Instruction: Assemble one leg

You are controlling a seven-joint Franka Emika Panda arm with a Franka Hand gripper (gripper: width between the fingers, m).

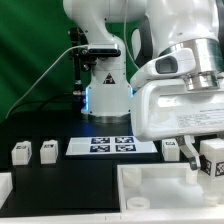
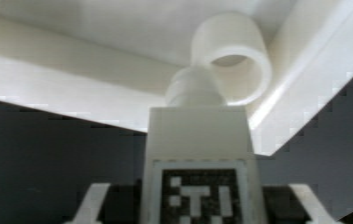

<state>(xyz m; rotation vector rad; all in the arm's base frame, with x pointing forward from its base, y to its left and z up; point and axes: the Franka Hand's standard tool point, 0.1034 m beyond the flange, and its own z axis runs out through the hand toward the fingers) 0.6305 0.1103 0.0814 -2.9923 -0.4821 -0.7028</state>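
Note:
My gripper [image 1: 200,163] fills the exterior view's right and hangs over the white tabletop [image 1: 160,190] at the front. It is shut on a white leg [image 1: 212,160] that carries a black marker tag. In the wrist view the leg [image 2: 199,140] runs straight out from between my gripper's [image 2: 194,208] fingers [image 2: 98,200]. Its round threaded end [image 2: 231,62] lies against the tabletop's [image 2: 66,60] inner corner, beside the raised rim. I cannot tell whether the end sits in a hole.
The marker board [image 1: 112,146] lies on the black table in front of the arm's base. Two small white parts [image 1: 22,152] [image 1: 48,150] stand at the exterior view's left. Another white part [image 1: 170,148] stands just behind the gripper.

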